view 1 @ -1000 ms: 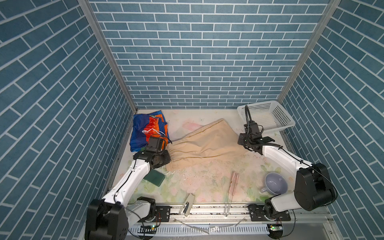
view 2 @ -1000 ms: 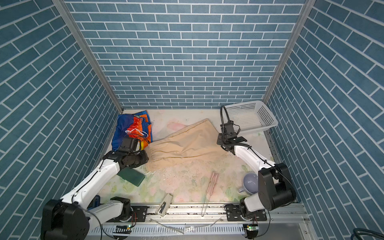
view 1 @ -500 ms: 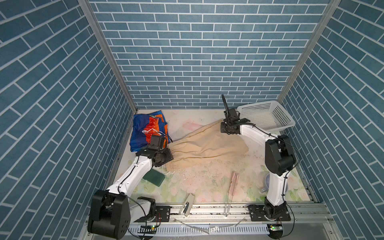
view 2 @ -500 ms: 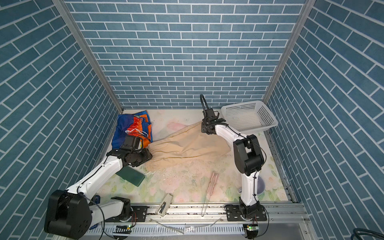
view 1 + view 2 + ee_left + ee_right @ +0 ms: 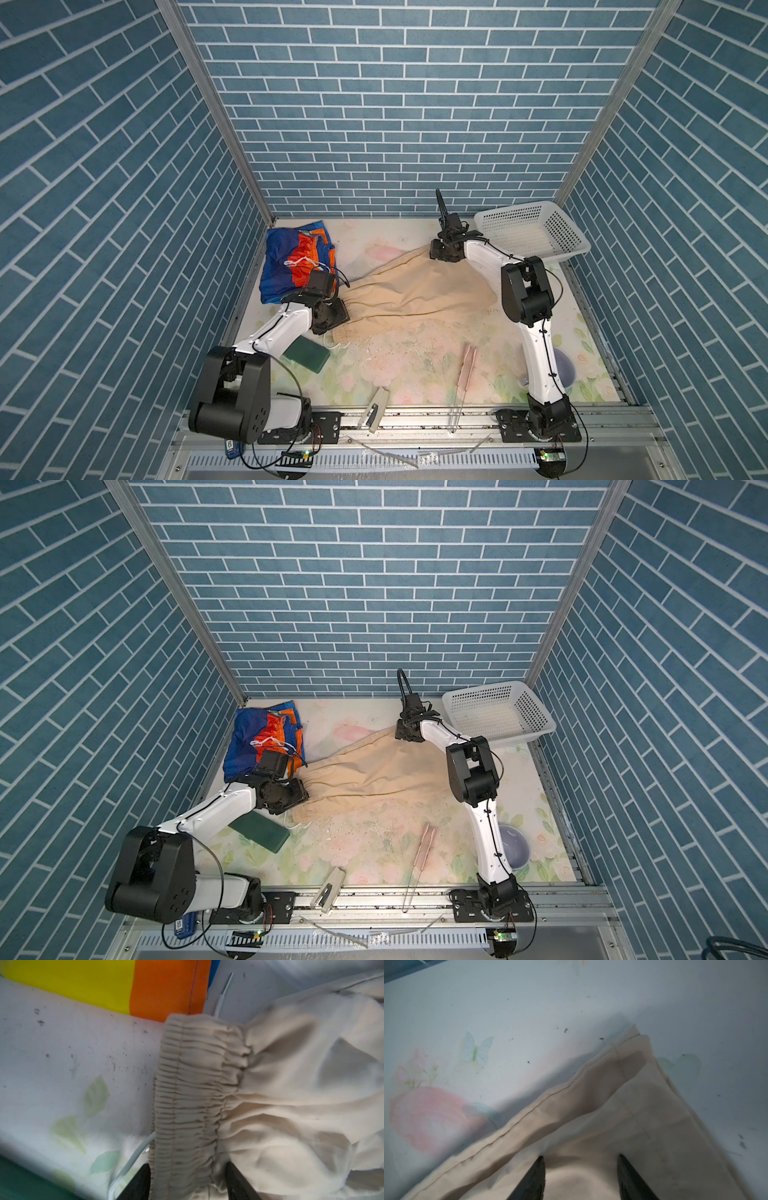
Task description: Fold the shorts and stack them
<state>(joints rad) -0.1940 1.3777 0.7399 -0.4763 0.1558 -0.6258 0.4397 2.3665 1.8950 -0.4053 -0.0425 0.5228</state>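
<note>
We're over the counter, and both arms are down on the beige shorts. That pair lies stretched on a diagonal across the middle. Its waistband is at the near-left end, and its leg hems are at the far end, near the white basket.

Look at the left fingers: they're spread apart and straddle the gathered waistband without pinching it, with the white drawstring trailing out beside them. The right fingers are parted too, standing over the hem corner with the cloth flat beneath them and nothing clamped.

Two hem edges sit one on top of the other there, so I read this pair as already doubled lengthwise, leg over leg, and laid out long. The rainbow shorts sit in the far-left corner as a compact bundle, just beside the beige waistband end. They look folded, though I can't tell how neatly.

So what's left, by my reckoning? The beige pair needs a cross fold, hems to waistband, and then one pair goes on top of the other. Call it roughly halfway, with the stack not yet begun.
</note>
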